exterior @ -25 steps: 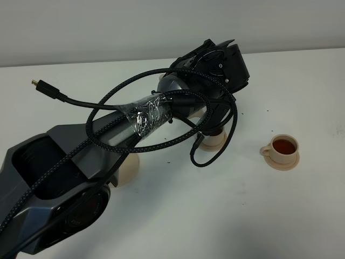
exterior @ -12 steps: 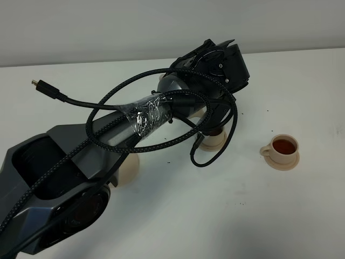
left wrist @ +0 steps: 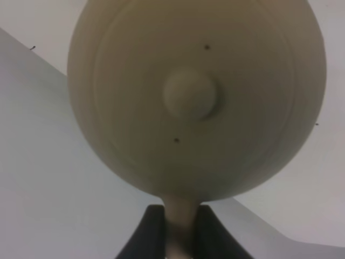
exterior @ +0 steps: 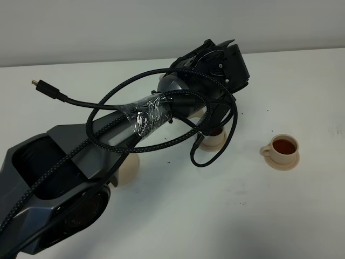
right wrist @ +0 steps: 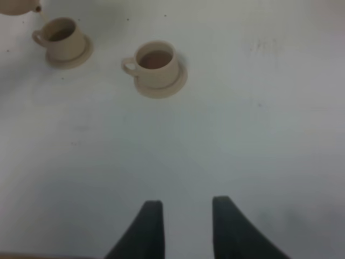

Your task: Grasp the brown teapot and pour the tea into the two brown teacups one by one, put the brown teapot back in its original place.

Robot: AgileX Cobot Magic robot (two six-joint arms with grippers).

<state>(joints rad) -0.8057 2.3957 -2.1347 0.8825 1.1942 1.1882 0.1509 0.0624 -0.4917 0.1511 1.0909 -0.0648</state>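
teapot (left wrist: 197,102): up off the table, hanging from the left claw over the middle of the table. It fills the upper middle of the left wrist view, lid and knob facing the camera. The arm hides it in the high view.
left claw (left wrist: 180,237): clamped tight on the teapot's loop handle, one finger on each side.
spout (right wrist: 21,6): just pokes into the right wrist view, right over the left cup. Too blurry to tell if tea is running.
left cup (right wrist: 62,36): on its little saucer mid-table, mostly tucked under the left arm in the high view.
right cup (exterior: 284,147): on its own saucer, right of the left cup and clearly apart from it, with dark tea inside.
big saucer (exterior: 128,168): nothing on it, left of and nearer than the cups, half hidden under the arm.
right claw (right wrist: 183,226): jaws standing apart, nothing between them, over bare table well apart from both cups.
left arm (exterior: 81,156): reaches from near left toward the middle, with a black braided cable (exterior: 108,105) looped round it.
table (exterior: 226,216): plain white.
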